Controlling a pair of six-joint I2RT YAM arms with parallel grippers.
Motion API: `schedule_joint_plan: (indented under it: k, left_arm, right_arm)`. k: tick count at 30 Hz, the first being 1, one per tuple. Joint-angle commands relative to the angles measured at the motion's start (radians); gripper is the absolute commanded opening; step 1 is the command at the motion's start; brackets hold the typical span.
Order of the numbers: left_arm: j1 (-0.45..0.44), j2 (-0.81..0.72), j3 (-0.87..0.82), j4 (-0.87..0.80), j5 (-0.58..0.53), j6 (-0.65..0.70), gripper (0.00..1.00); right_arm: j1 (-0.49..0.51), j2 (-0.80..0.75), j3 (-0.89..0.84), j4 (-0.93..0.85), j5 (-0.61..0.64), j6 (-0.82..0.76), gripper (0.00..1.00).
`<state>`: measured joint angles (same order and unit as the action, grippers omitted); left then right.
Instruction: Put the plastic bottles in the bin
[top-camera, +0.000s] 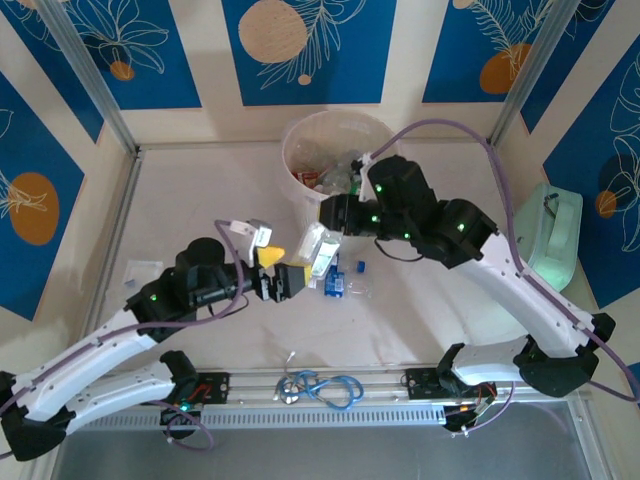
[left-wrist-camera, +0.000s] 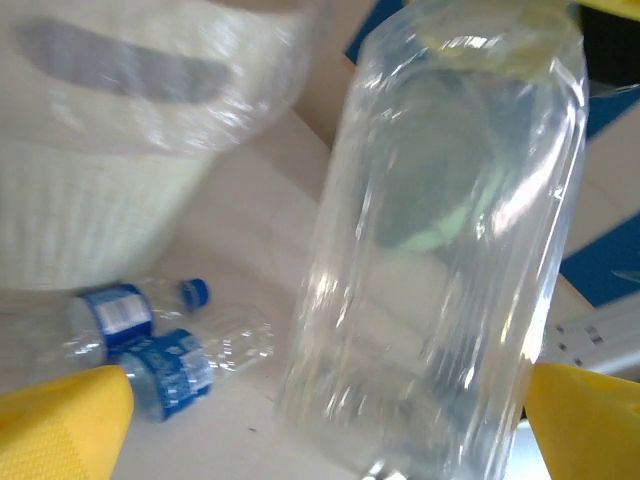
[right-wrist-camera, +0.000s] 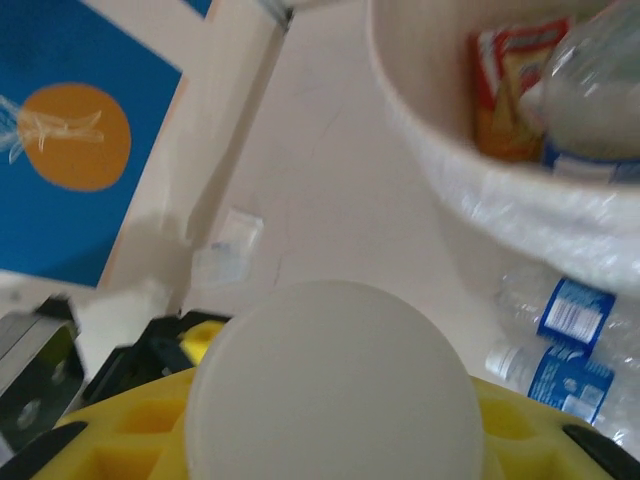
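Blue wall panels printed with orange discs and pale leaves surround a beige tabletop (top-camera: 200, 200). At its far middle stands the bin (top-camera: 288, 150), a tall round cream-white ribbed plastic basket. It already holds a clutter of bottles; the right wrist view picks out a red-and-orange label and a clear bottle among them.

Just in front of the bin, a large clear plastic bottle (left-wrist-camera: 450, 250) hangs above the tabletop between the two arms. The right claw (top-camera: 330, 216) appears closed around one end of it, and in the right wrist view that round white end sits nested between yellow fingers. The left claw (left-wrist-camera: 325, 430) stands wide, its yellow fingers (left-wrist-camera: 60, 425) on either side of the bottle's body with a clear gap on one side, so it is not gripping.

Two small crushed bottles with blue labels (top-camera: 335, 282) lie on the tabletop just beside the held one, near the bin. A mint-green case (top-camera: 555, 235) sits at the right edge.

The task looks far along. Most bottles are in the bin, one is held near the rim, and at least two on the tabletop are left to collect.
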<state>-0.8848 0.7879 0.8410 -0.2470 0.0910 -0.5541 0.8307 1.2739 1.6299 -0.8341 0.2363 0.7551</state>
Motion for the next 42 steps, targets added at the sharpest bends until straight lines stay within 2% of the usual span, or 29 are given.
schedule_joint_plan:
  k: [1, 3, 5, 13, 19, 22, 24, 26, 30, 32, 38, 42]
  left_arm:
    - [0.018, -0.028, 0.061, -0.178, -0.234, -0.030, 1.00]
    - [0.027, -0.025, 0.076, -0.262, -0.320, -0.058, 1.00]
    - [0.040, -0.022, 0.076, -0.308, -0.342, -0.082, 1.00]
    - [0.070, -0.026, 0.005, -0.293, -0.275, -0.179, 1.00]
    - [0.080, -0.035, -0.021, -0.307, -0.264, -0.190, 0.99]
    - [0.089, -0.041, -0.042, -0.302, -0.259, -0.197, 0.99]
    - [0.096, -0.036, -0.054, -0.295, -0.246, -0.202, 0.99]
    - [0.106, -0.023, -0.059, -0.291, -0.227, -0.207, 1.00]
    - [0.115, 0.017, -0.037, -0.313, -0.193, -0.203, 1.00]
    - [0.117, 0.024, -0.029, -0.323, -0.188, -0.199, 1.00]
    - [0.124, 0.010, -0.026, -0.331, -0.179, -0.211, 1.00]
    - [0.129, 0.002, -0.016, -0.341, -0.175, -0.221, 1.00]
  right_arm:
    - [-0.077, 0.004, 0.068, -0.030, 0.019, -0.023, 0.35]
    - [-0.125, 0.017, 0.094, -0.021, 0.013, -0.025, 0.35]
    - [-0.178, 0.045, 0.142, -0.022, 0.010, -0.040, 0.35]
    - [-0.327, 0.250, 0.410, -0.081, 0.007, -0.136, 0.35]
    - [-0.365, 0.441, 0.666, -0.260, 0.090, -0.213, 0.34]
    - [-0.379, 0.486, 0.704, -0.307, 0.087, -0.227, 0.34]
    - [-0.397, 0.504, 0.703, -0.324, 0.055, -0.224, 0.37]
    - [-0.417, 0.526, 0.714, -0.361, 0.025, -0.211, 0.44]
    - [-0.427, 0.499, 0.665, -0.346, 0.029, -0.199, 0.70]
    - [-0.429, 0.482, 0.660, -0.330, 0.021, -0.198, 0.79]
    - [-0.419, 0.502, 0.789, -0.405, 0.026, -0.207, 0.80]
    - [-0.397, 0.489, 0.792, -0.416, 0.041, -0.217, 0.69]
